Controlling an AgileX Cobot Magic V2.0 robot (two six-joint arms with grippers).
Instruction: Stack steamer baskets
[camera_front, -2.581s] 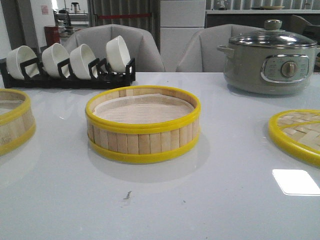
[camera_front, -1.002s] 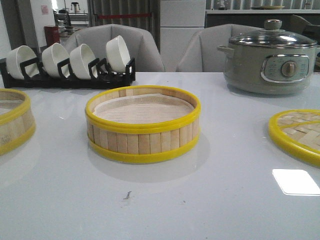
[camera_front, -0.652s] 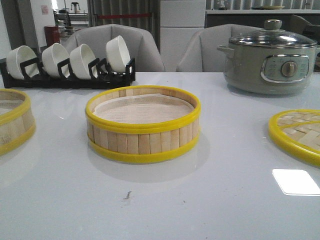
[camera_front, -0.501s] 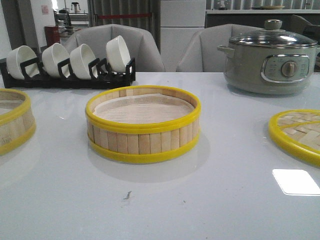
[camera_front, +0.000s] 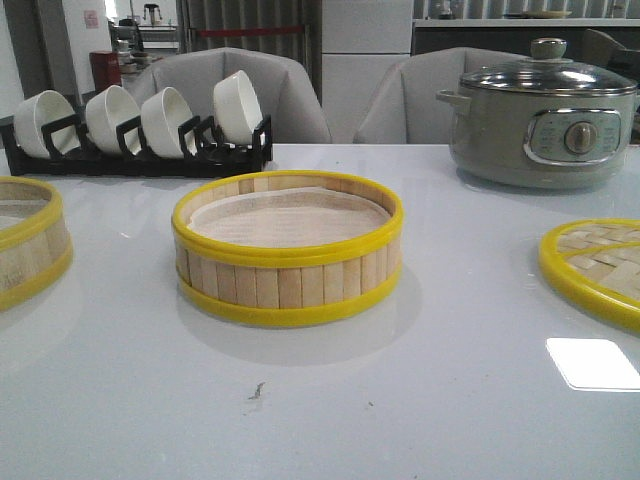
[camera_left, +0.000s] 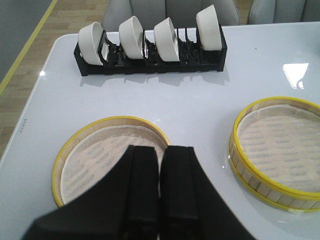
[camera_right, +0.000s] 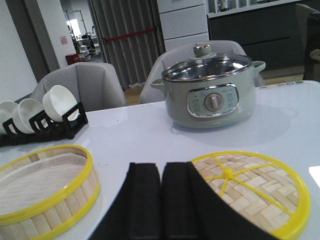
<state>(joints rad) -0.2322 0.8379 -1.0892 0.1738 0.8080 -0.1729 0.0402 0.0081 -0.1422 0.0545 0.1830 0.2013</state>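
Two steamer baskets stand apart on the white table. One steamer basket (camera_front: 288, 250) sits mid-table, with bamboo slats, yellow rims and a pale liner. The other basket (camera_front: 25, 250) is cut off by the left edge. Neither gripper shows in the front view. In the left wrist view my left gripper (camera_left: 160, 150) hangs shut and empty above the near rim of the left basket (camera_left: 100, 145), with the middle basket (camera_left: 280, 145) beside it. My right gripper (camera_right: 162, 167) is shut and empty, between the middle basket (camera_right: 42, 187) and the woven lid (camera_right: 250, 192).
A black rack of white bowls (camera_front: 130, 125) stands at the back left. A grey electric pot (camera_front: 545, 115) with a glass lid stands at the back right. The flat yellow-rimmed lid (camera_front: 600, 265) lies at the right edge. Grey chairs stand behind the table.
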